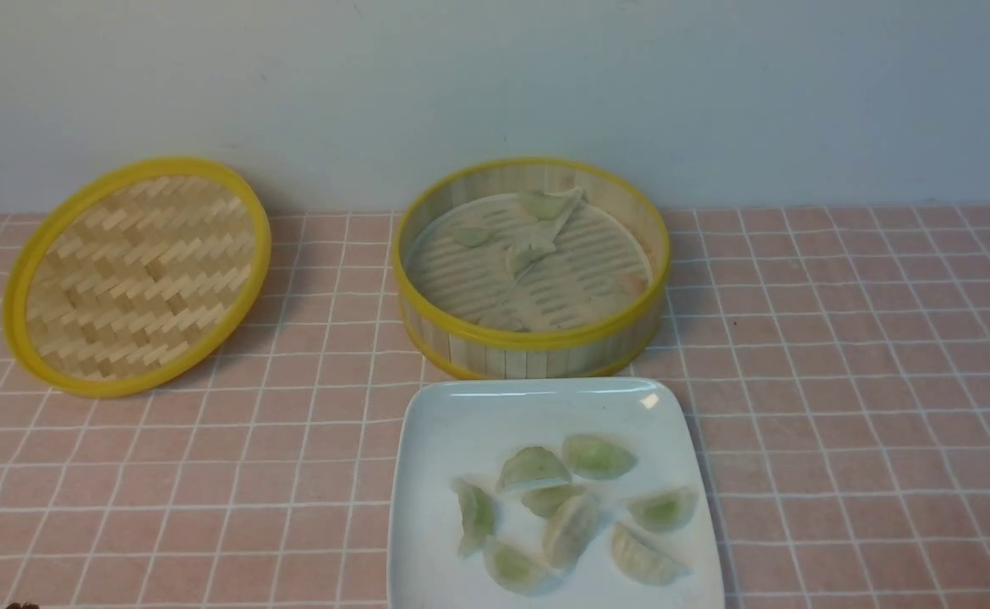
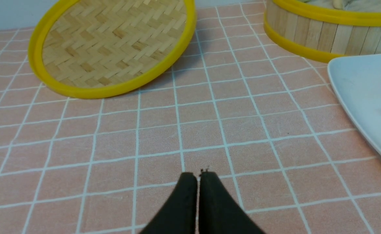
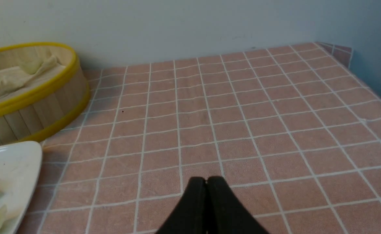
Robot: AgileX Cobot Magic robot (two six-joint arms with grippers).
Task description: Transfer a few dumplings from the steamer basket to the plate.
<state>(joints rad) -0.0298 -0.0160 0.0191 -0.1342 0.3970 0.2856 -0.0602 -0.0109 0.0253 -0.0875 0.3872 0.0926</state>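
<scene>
Tablecloth point(image 1: 841, 406), pink with a grid of pale lines, covers the table and runs back to a plain pale wall point(image 1: 495, 85). On it lies the plate point(image 1: 452, 440), white and square with rounded corners, right in front of the basket point(image 1: 532, 340). The basket is round, slatted, yellow-rimmed. Off to its left, the woven lid point(image 1: 144, 279) leans tilted by the wall, its yellow rim meeting the cloth at the near side. Dumplings point(image 1: 598, 457) come last in size but for the fingertips: eight sit on the plate, greenish and pale, some touching or overlapping near the middle. A few more lie inside the basket, toward its back and middle. Left gripper point(image 2: 198, 177) has its tips pressed together, pinching nothing; right gripper point(image 3: 206, 180) is likewise closed and empty, both over bare cloth.
</scene>
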